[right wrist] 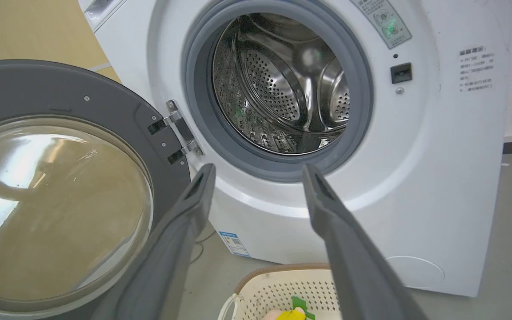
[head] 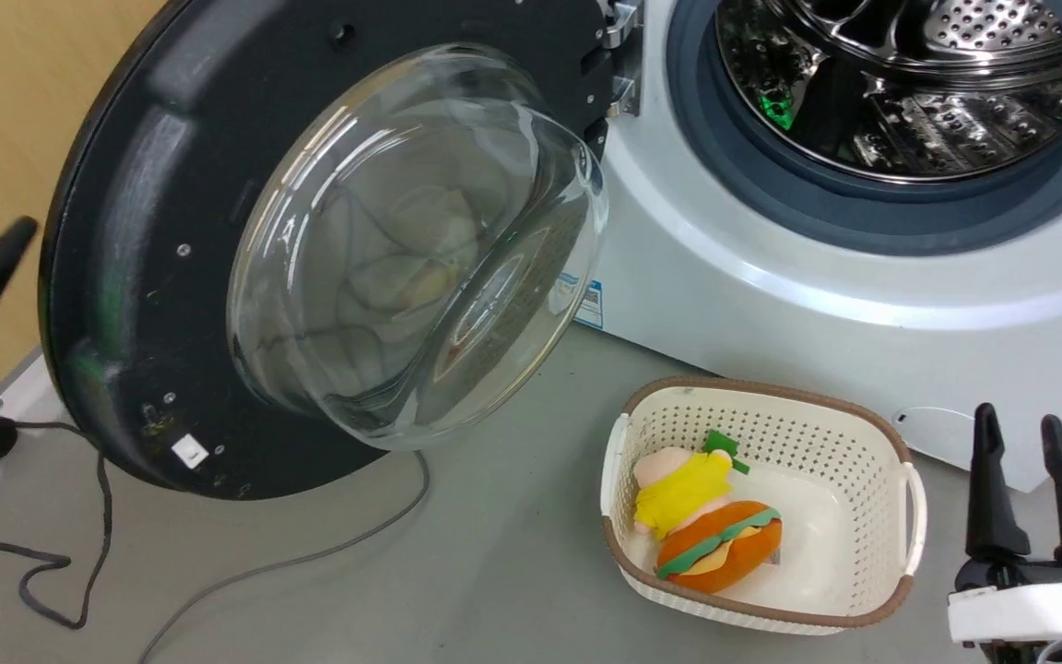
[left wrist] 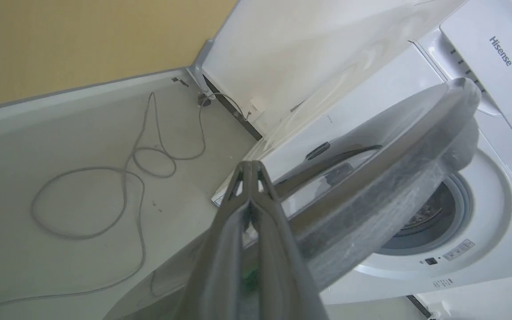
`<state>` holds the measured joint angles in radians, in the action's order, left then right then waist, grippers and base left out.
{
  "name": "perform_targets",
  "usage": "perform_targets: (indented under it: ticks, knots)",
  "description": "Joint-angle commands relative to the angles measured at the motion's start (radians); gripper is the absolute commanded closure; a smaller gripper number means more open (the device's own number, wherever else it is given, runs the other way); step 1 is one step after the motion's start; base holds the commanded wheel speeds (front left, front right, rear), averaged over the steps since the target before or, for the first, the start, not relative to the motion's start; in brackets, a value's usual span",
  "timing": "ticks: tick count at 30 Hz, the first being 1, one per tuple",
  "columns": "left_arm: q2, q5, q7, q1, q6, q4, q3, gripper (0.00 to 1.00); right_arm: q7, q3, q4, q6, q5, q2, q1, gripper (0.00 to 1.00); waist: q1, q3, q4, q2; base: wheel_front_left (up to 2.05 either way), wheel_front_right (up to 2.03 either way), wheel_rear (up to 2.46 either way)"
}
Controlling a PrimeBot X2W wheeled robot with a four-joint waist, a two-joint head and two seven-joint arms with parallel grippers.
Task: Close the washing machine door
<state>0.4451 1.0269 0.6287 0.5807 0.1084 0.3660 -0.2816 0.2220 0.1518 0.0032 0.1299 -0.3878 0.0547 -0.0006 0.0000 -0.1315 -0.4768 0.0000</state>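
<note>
One glossy round door [head: 125, 231], bulging glass [head: 420, 249], possibly smudged, perforated drum [head: 909, 92]

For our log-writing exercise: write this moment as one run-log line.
washing machine door: wide open | left gripper: shut, beside its rim | right gripper: open, empty, by basket

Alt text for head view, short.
Large round black-rimmed washing machine door with a bulging glass window stands wide open beside the white front-loading washing machine. A cream perforated basket holding a plush burger sits on the floor near the open right pincer.
</note>
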Motion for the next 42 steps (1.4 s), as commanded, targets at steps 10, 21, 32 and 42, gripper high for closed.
perform_targets:
  ticks: [10,21,32,42]
  knots:
    - [0.059,0.227,0.162,-0.115,0.016,-0.088,0.057,1.00,0.027,0.026,0.003,0.001,-0.050,-0.004,-0.006,0.00,0.0000,-0.013,-0.041,0.0000,0.00,0.00,0.00]
    - [0.047,0.356,0.251,-0.257,0.022,-0.322,0.219,1.00,0.040,0.034,0.004,0.001,-0.077,-0.005,-0.004,0.00,0.0000,-0.001,-0.070,0.0000,0.00,0.00,0.00]
    - [-0.039,0.388,0.232,-0.293,0.022,-0.505,0.436,1.00,0.040,0.049,-0.004,0.001,-0.068,-0.005,-0.034,0.00,0.0000,-0.007,-0.015,0.0000,0.00,0.00,0.00]
    - [-0.164,0.400,0.144,-0.224,0.022,-0.475,0.611,1.00,0.040,0.040,-0.004,0.001,-0.065,-0.005,-0.066,0.00,0.0000,-0.037,0.153,0.0000,0.00,0.00,0.00]
